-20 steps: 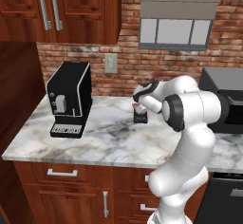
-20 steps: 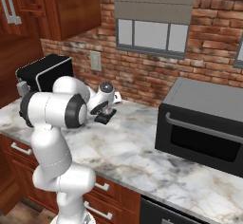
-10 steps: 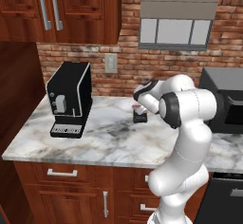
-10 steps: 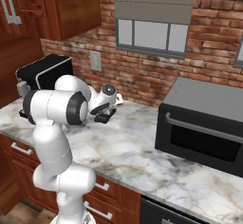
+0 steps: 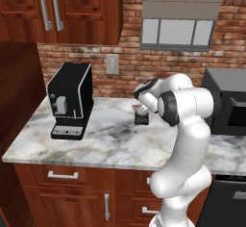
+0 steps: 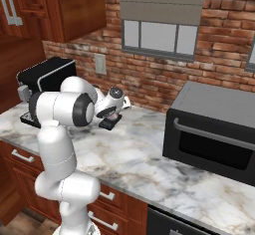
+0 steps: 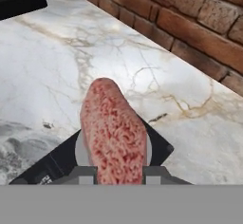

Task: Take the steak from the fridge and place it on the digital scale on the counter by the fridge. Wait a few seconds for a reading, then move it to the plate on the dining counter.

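1. While the gripper (image 7: 116, 173) sits clamped on the steak (image 7: 114, 130), the pinkish-red slab juts straight out from between the two fingertips, its long axis running along the line of the hand

2. Directly under the steak in the hand view lies the digital scale (image 7: 156, 147), a low black square with a pale round pan; the meat overlaps the pan and appears to be on it or just above it, though contact cannot be told for sure

3. From the left base view, the scale (image 5: 141, 119) stands on the counter (image 5: 110, 142) near the brick wall, well apart from the coffee machine (image 5: 70, 100), with the hand bent down over it

4. In the right base view the gripper (image 6: 112, 113) hovers at the same black block (image 6: 110, 123), between the coffee machine and the dark oven (image 6: 214, 129)

5. Judging by this, the weighing step is in hand; the coming move turns on the steak lying squarely over the pan beneath the fingers, so any lift should go straight up
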